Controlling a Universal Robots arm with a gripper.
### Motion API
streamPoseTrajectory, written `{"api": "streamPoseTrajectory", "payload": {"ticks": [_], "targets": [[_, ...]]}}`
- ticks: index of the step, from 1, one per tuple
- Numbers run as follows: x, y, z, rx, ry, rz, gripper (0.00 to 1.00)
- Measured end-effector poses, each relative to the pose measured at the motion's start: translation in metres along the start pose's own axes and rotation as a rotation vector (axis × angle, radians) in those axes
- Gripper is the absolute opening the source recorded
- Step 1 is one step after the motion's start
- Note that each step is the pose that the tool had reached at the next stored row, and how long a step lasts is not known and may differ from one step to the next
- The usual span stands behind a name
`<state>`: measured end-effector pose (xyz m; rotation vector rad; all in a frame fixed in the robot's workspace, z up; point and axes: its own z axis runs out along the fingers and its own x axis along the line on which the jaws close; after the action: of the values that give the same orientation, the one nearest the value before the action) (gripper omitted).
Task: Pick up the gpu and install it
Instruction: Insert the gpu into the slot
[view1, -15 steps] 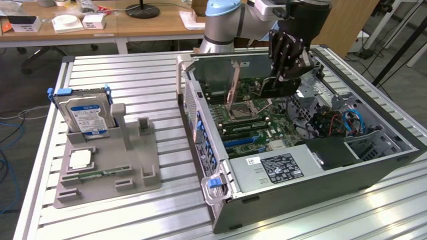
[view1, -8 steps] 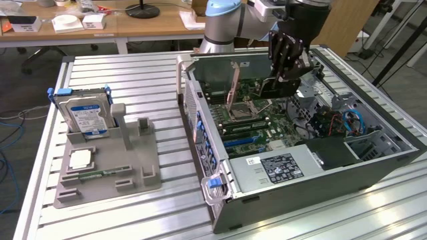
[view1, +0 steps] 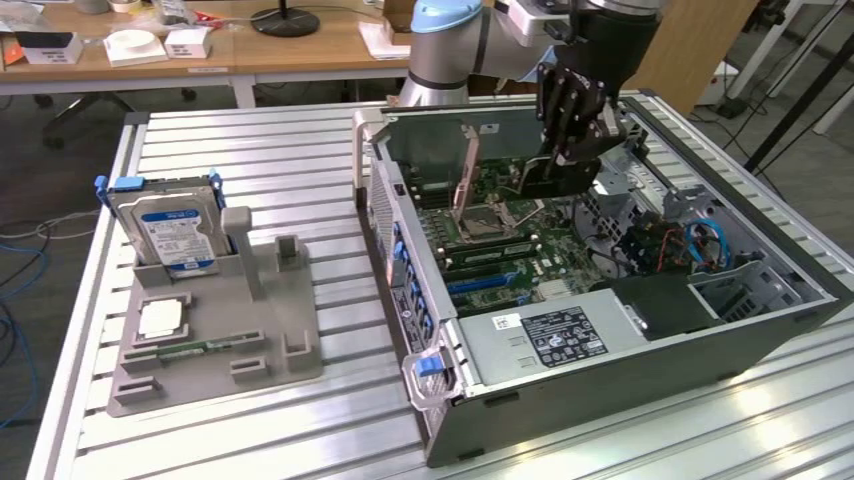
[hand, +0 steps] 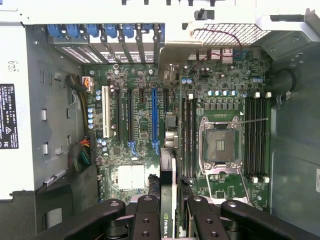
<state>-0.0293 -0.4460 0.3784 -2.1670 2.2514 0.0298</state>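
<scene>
Inside the open computer case (view1: 400, 260), my gripper (view1: 563, 165) is shut on the gpu (view1: 545, 180), a thin dark card held on edge above the motherboard (view1: 507, 250). In the wrist view the gpu (hand: 168, 175) runs edge-on between my black fingers (hand: 145, 215), and the gripper (hand: 168, 212) is clamped on both its faces. Its silver bracket end (hand: 174, 55) reaches toward the case's rear slot openings. The card lies between the long blue slot (hand: 154, 117) and the processor socket (hand: 220, 145). Whether its lower edge touches a slot is hidden.
At the exterior view's left, a grey holder (view1: 267, 350) on the slatted table carries a silver hard drive (view1: 167, 230), a processor chip (view1: 160, 320) and a green memory stick (view1: 200, 348). The power supply (view1: 561, 335) and drive cage with cables (view1: 681, 245) crowd the case.
</scene>
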Motion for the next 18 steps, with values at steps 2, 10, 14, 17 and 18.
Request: {"api": "streamPoseTrajectory", "payload": {"ticks": [2, 10, 14, 17, 18], "targets": [[0.0, 0.0, 0.0005, 0.0, 0.0, 0.0, 0.26], [0.0001, 0.0002, 0.0036, 0.0008, -0.0001, 0.0, 0.26], [0.0002, 0.0002, 0.0057, 0.003, -0.0001, 0.0, 0.26], [0.0002, 0.0005, 0.0074, 0.0038, -0.0002, 0.0, 0.26], [0.0002, 0.0006, 0.0079, 0.004, -0.0002, 0.0, 0.26]]}}
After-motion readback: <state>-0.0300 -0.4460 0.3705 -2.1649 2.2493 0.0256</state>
